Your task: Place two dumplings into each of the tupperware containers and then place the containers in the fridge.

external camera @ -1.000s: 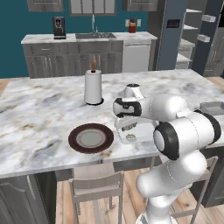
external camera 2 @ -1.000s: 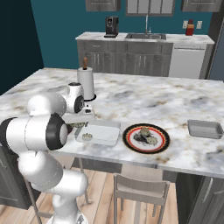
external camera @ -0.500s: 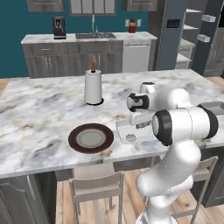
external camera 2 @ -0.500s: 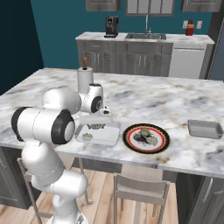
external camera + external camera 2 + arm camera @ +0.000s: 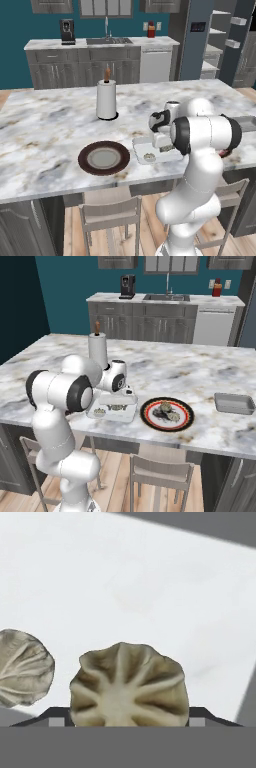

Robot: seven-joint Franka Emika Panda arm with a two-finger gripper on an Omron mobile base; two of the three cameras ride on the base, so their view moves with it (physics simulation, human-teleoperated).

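Observation:
A crimped tan dumpling [image 5: 129, 684] sits between my gripper [image 5: 127, 714] fingertips, which press in on both of its sides, low over the pale floor of the near tupperware container [image 5: 142, 145]. Another dumpling [image 5: 22, 667] lies in that container beside it, also seen as a dumpling [image 5: 149, 157] from the left. My gripper [image 5: 117, 405] hangs inside this tupperware container [image 5: 127, 415]. More dumplings lie on a red-rimmed plate [image 5: 150, 418] just to its right. A second tupperware container [image 5: 234, 403] stands farther right. The fridge [image 5: 192, 50] rises behind the island.
An empty dark round plate [image 5: 103, 158] lies left of the near container. A paper towel roll [image 5: 106, 99] stands behind it on the marble island [image 5: 45, 125]. Stools [image 5: 107, 212] are tucked under the front edge.
The arm's elbow has swung out to the side, and the hand has shifted slightly and come down into the near container with the dumpling still between its fingers.

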